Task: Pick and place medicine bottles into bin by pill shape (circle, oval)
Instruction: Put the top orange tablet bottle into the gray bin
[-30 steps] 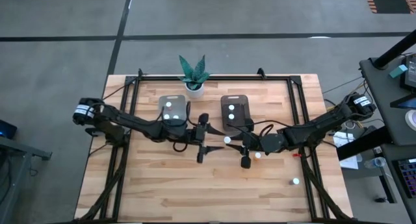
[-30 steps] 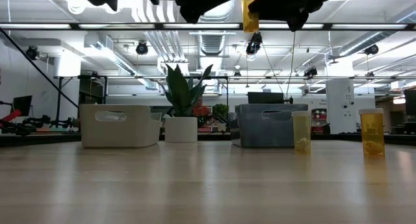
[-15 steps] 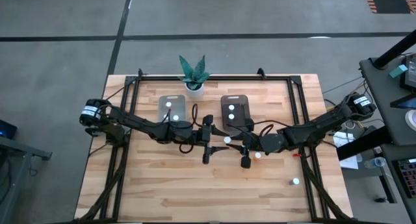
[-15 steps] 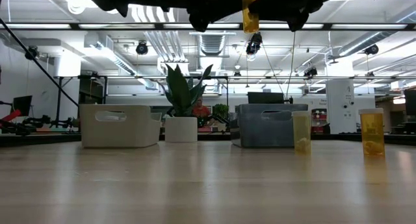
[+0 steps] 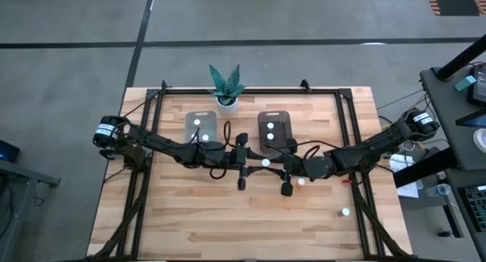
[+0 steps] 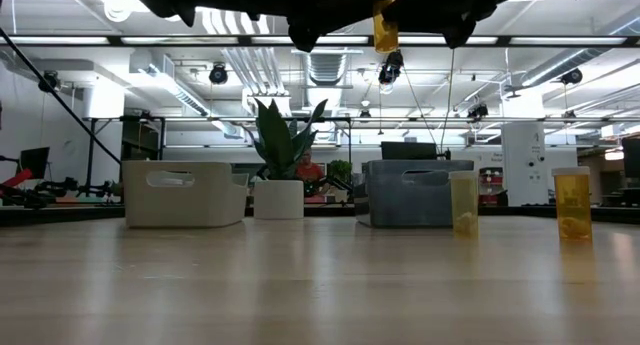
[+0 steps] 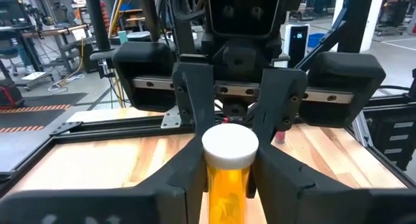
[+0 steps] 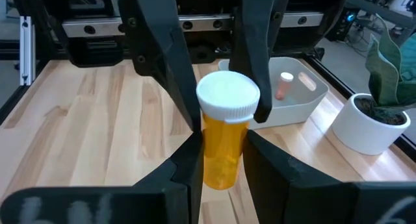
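White-capped amber bottle (image 8: 226,130), apparently translucent

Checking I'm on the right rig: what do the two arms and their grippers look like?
Both arms are dark and jointed with black cables looped along them. The left arm and right arm each have a white-marked cuff near the base. Each gripper, left gripper and right gripper, has two flat black fingers.

Robotics lab: ceiling ducts (image 6: 325,65), equipment racks (image 7: 65,29), cables.
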`<state>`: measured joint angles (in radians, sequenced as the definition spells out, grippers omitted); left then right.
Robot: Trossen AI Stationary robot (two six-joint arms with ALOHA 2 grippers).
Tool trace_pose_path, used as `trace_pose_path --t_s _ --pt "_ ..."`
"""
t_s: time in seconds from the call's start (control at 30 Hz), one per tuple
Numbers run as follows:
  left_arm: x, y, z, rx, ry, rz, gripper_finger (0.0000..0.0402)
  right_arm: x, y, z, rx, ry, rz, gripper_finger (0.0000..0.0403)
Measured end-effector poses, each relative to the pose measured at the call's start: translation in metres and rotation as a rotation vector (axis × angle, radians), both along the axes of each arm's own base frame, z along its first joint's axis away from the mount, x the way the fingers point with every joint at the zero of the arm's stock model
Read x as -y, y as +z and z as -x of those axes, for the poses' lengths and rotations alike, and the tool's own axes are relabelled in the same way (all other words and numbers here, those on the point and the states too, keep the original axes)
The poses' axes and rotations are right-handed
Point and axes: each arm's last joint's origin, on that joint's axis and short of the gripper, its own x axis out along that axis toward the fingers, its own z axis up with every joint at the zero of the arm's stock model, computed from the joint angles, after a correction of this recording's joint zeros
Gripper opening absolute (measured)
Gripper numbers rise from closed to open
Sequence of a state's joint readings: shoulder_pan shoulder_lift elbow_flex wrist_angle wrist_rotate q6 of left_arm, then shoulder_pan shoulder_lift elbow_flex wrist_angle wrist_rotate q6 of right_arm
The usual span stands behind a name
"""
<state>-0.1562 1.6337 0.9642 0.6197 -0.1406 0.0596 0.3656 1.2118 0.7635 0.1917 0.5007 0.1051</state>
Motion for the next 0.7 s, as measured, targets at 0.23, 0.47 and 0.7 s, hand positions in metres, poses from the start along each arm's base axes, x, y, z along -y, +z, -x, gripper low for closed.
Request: trace_pose_path --t_s 0.23,0.47,0.7 --pt "0.0 0.0 0.0 0.0 0.006 0.0 0.009 0.0 0.0 0.0 0.005 -0.001 -0.002 0.0103" --pt "-0.001 -0.001 0.001 -0.005 0.033 -0.003 0.0088 0.0 0.001 0.0 0.008 -0.003 -0.009 0.018" --pt "-0.005 0.0 0.008 -0.052 0.131 -0.017 0.0087 0.003 0.012 0.008 0.035 -0.006 -0.018 0.023"
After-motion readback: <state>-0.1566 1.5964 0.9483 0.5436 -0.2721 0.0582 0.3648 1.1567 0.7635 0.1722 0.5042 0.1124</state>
